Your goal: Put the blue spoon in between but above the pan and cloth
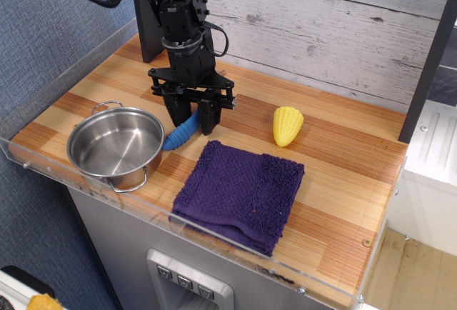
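The blue spoon [180, 135] lies on the wooden table with its blue handle showing between the pan [114, 147] and the cloth [240, 191], at their far side. Its handle tip is close to the pan's rim; its metal neck and head are hidden under the gripper. The pan is a shiny steel pot at the front left. The cloth is a dark purple folded towel at the front middle. My gripper [191, 124] points straight down over the spoon's far end, with its black fingers spread on either side of the handle and not clamping it.
A yellow toy corn cob [287, 125] lies right of the gripper, behind the cloth. A clear acrylic rim [43, 171] runs along the table's front and left edges. A grey plank wall [321, 31] stands behind, and a black upright post at back left.
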`<state>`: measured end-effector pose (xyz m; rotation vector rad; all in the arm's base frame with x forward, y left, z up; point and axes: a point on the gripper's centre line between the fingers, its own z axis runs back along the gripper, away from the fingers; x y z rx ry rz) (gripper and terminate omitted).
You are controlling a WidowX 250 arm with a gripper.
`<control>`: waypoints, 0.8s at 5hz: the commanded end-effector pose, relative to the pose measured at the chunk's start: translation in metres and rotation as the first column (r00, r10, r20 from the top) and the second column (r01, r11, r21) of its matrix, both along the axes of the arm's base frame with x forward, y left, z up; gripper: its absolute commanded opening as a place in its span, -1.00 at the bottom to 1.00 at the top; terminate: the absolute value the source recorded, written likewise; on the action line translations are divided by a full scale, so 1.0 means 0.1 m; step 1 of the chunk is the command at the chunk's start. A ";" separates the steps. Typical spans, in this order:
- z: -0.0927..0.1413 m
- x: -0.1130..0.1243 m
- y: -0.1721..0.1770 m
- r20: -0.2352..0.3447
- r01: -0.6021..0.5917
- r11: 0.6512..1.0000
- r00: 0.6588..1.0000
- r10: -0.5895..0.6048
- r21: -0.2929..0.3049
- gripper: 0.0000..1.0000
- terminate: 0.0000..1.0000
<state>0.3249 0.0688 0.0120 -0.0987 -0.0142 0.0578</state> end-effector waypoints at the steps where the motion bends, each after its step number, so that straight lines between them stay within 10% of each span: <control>1: 0.50 -0.09 0.02 0.092 0.007 0.999 0.996 -0.012 0.047 1.00 -1.00; 4: 1.43 -0.32 -0.39 0.139 0.036 0.996 0.989 -0.047 0.084 1.00 -1.00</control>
